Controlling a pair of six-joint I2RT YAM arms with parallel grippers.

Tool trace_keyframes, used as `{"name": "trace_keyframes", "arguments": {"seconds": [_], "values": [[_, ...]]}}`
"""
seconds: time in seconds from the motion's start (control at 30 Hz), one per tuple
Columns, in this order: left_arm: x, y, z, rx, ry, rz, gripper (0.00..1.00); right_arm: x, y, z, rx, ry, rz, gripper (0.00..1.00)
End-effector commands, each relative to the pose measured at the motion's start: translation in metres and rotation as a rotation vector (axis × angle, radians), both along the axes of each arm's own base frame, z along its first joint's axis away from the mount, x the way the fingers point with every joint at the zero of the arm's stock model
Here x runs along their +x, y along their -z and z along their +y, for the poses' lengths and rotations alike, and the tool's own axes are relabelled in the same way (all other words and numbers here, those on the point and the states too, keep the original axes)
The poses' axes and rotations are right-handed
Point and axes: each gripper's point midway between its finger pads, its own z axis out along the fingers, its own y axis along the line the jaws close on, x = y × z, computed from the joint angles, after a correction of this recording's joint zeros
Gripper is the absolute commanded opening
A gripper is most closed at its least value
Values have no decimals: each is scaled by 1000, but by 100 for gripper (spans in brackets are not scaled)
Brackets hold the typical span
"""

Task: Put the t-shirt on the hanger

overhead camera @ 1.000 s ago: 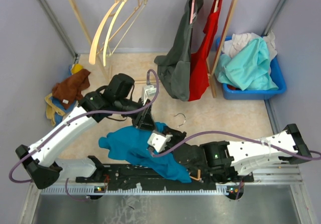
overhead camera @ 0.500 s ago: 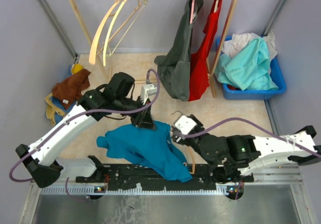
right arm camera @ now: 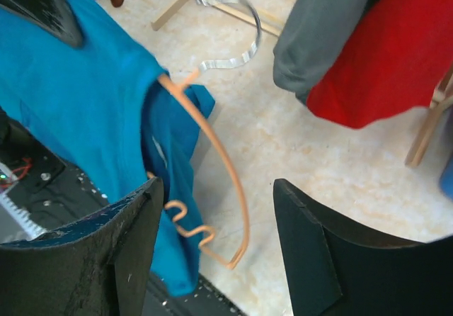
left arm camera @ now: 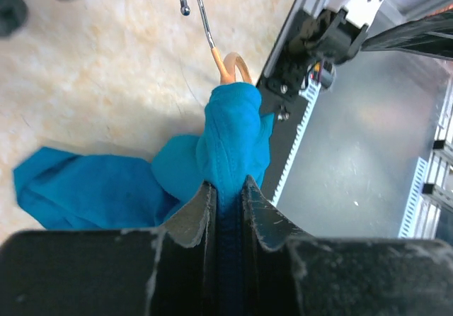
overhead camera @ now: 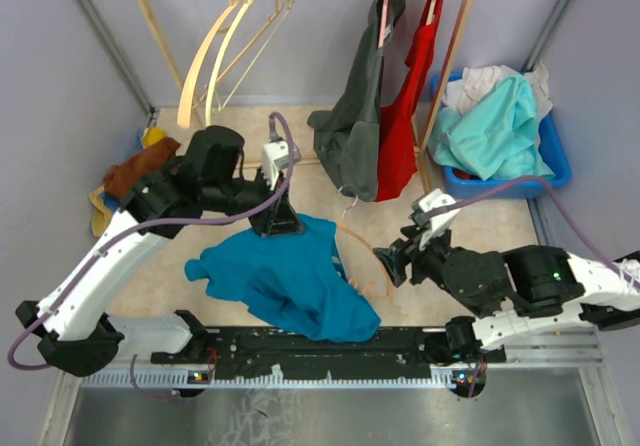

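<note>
The teal-blue t-shirt [overhead camera: 285, 281] hangs bunched above the table's near middle, partly over the black rail. My left gripper [overhead camera: 278, 222] is shut on a fold of the t-shirt [left arm camera: 230, 135] at its far edge and holds it up. The orange hanger [overhead camera: 366, 269] has one side inside the shirt; its other arm and wavy bar stick out on the right, silver hook [overhead camera: 347, 202] pointing away. In the right wrist view the hanger [right arm camera: 228, 161] curves out of the t-shirt [right arm camera: 78, 96]. My right gripper [overhead camera: 392, 264] stands open just right of it, holding nothing.
A wooden rack [overhead camera: 452, 61] at the back carries cream hangers [overhead camera: 225, 41], a dark grey shirt [overhead camera: 358, 126] and a red garment [overhead camera: 405, 116]. A blue bin [overhead camera: 520, 176] of clothes stands back right. A brown cloth [overhead camera: 140, 171] tops a pile at the left.
My right gripper has opened and drawn back to the right, off the shirt, and the hanger's right arm now shows. My left gripper has shifted back and left with the shirt fold.
</note>
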Motion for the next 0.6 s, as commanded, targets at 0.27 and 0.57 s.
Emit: {"name": "trace_keyframes", "arguments": {"seconds": [0.27,0.57], "values": [[-23,-117,11,-266,83,-286,0,-3,7,-76,378,213,392,74],[-51,-135,9,-352,232,-281,0,0,13,-88,555,128,461,71]]}}
